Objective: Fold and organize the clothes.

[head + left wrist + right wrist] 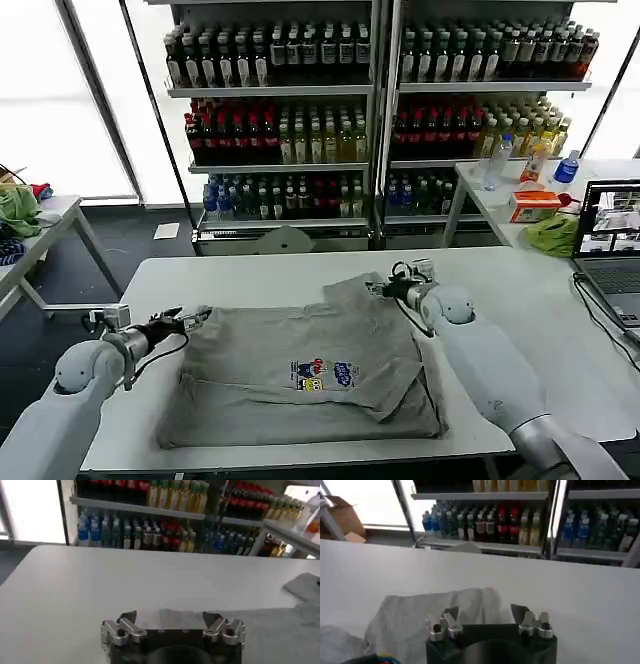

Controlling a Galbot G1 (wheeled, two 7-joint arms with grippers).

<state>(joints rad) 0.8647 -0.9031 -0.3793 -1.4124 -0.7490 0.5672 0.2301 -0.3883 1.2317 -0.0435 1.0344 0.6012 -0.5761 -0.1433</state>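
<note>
Lying spread across the middle of the white table (520, 300), the light grey shirt (300, 375) is partly folded; its lower part is doubled up in a band toward the table's near edge, the small multicoloured chest print (325, 373) faces up, and one sleeve (355, 292) reaches toward the far edge; I judge the cloth light, soft and limp, so it will sag and crease wherever it is lifted, and slide easily on the smooth top; the sound places to take hold look like the outer corners and hems, pinching a single edge at each side so the fabric hangs evenly instead of bunching. The left gripper (197, 318) hovers low at the shirt's left far corner, toward the table's left edge; in the left wrist view its jaws stand wide apart with the grey hem lying between and under them, and the left gripper (171, 620) holds nothing; whether the tips touch the cloth I cannot tell. The right gripper (385, 288) sits at the sleeve near the far edge; in the right wrist view the right gripper (485, 613) also has its jaws spread open, poised just over the rumpled sleeve fabric (420, 617) and clasping none of it. Both arms seem placed to pinch the shirt's far edge next.
</note>
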